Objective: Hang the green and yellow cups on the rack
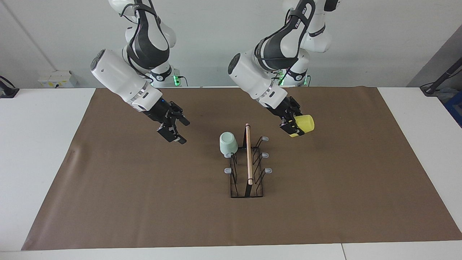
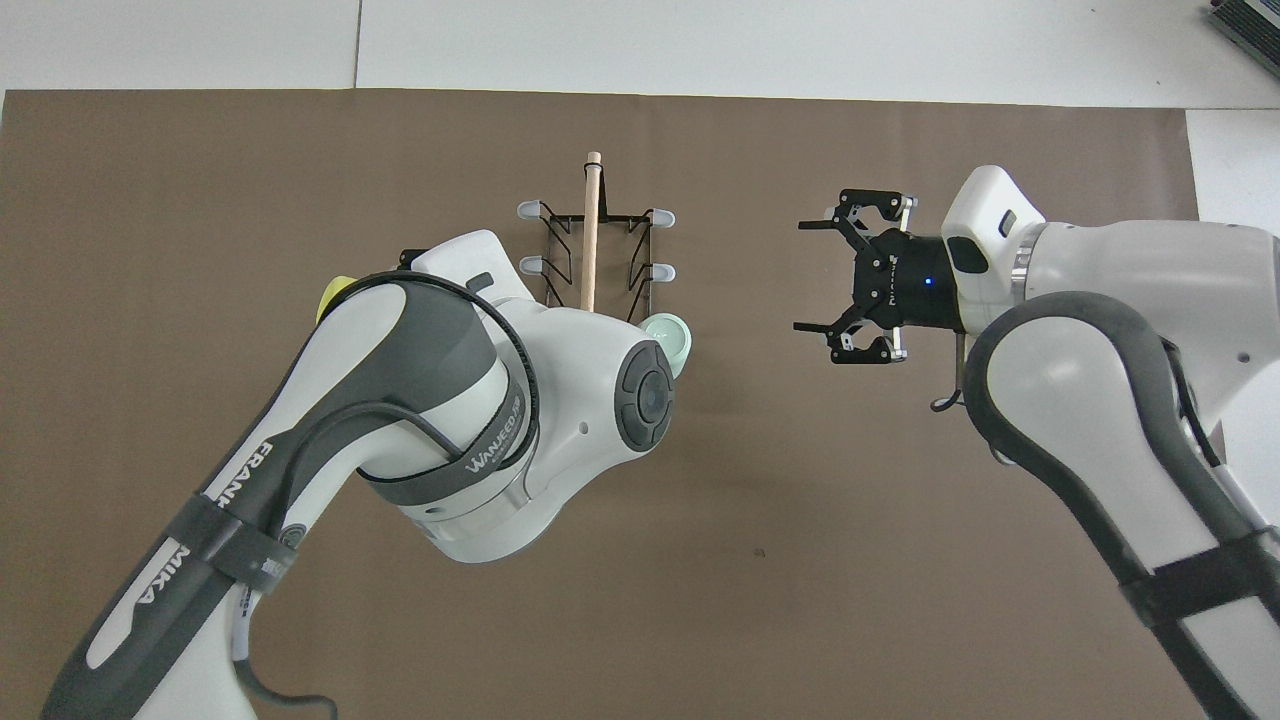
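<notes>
We see the rack (image 1: 247,164) standing on the brown mat (image 1: 108,202) that covers the middle of the table (image 1: 36,144). Its wooden rod (image 1: 248,153) runs along the top, directed away from the robots, with grey-tipped pegs on both sides.

The green cup (image 1: 228,143) hangs upside down on the peg nearest the robots, on the side of the rack toward the right arm's end of the table. Its base faces up and outward.

We find the left gripper (image 1: 294,127) raised over the mat, beside the rack on the side toward the left arm's end. It is clamped on the yellow cup (image 1: 305,124), which it holds tilted on its side. In the overhead view only a sliver of this cup (image 2: 331,297) shows past the left arm.

The right gripper (image 1: 174,129) hangs over the mat toward the right arm's end, well apart from the rack. Its fingers are spread wide and hold nothing.
</notes>
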